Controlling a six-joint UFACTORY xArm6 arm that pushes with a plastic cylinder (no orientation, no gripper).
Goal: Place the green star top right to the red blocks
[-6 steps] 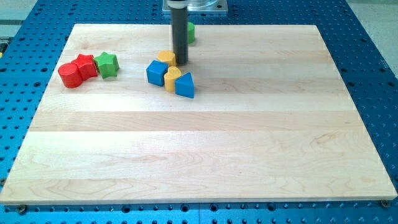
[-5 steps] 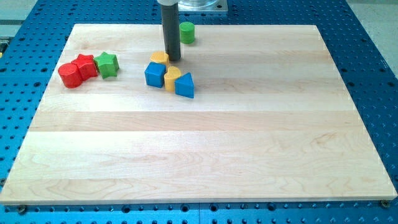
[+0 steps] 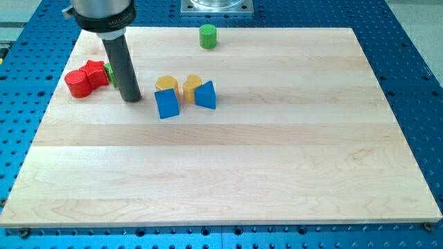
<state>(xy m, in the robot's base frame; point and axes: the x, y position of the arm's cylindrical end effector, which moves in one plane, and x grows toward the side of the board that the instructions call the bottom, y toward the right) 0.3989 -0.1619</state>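
Green star block (image 3: 108, 71) is almost wholly hidden behind the dark rod, only a sliver of green showing at the rod's 9 o'clock edge, touching or just beside the red blocks. My tip (image 3: 130, 99) rests on the pale wooden board (image 3: 277, 173) just at 4 o'clock of that sliver; the rod grasps nothing, and whether it presses on the star I cannot tell. Two red blocks sit at the board's 10 o'clock area: a red cylinder (image 3: 77, 83) and, touching it at 2 o'clock, a red star-like block (image 3: 94, 70). At 3 o'clock of my tip stand a yellow rounded block (image 3: 166, 84) with a blue cube (image 3: 167, 104) touching it at 6 o'clock, then a second yellow block (image 3: 192, 86) against a blue triangular block (image 3: 205, 95). A green cylinder (image 3: 208, 36) stands well apart at 12 o'clock.
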